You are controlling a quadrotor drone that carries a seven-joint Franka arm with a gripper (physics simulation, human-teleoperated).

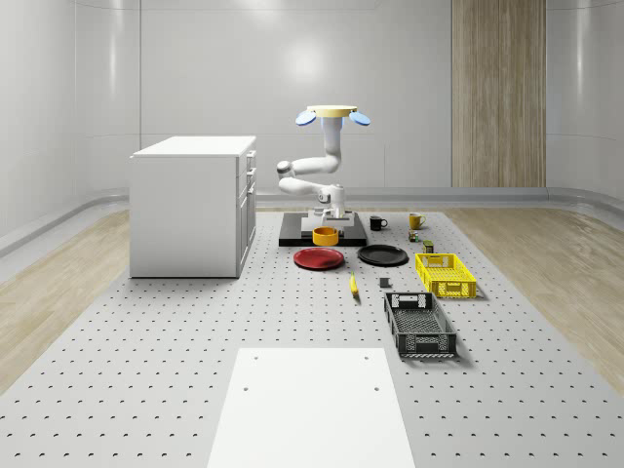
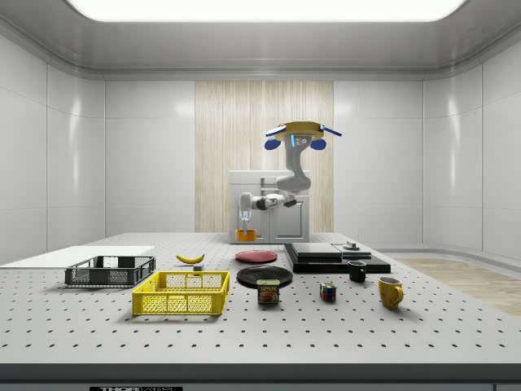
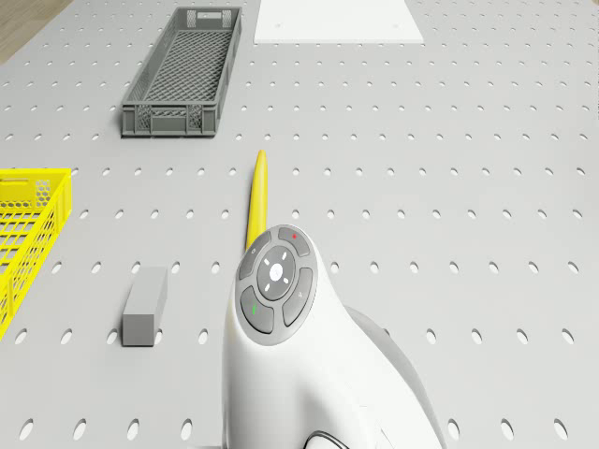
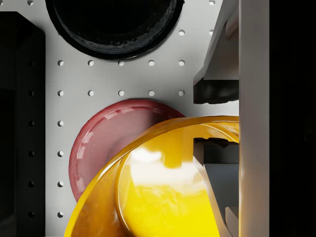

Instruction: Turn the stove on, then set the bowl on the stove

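Above the red plate [image 4: 106,143], your tool [image 4: 217,116] grips the bowl [image 1: 326,235] by its rim, lifted clear for the stove [image 2: 335,257], while the drone [image 1: 332,115] hovers overhead.

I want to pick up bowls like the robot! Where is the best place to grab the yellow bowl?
Grab the bowl by its rim, coming down from above. It is upright and open at the top, and probably too wide to squeeze whole, so one of the fingers goes inside and one outside. The gripper holds it that way while the drone hovers over the stove.
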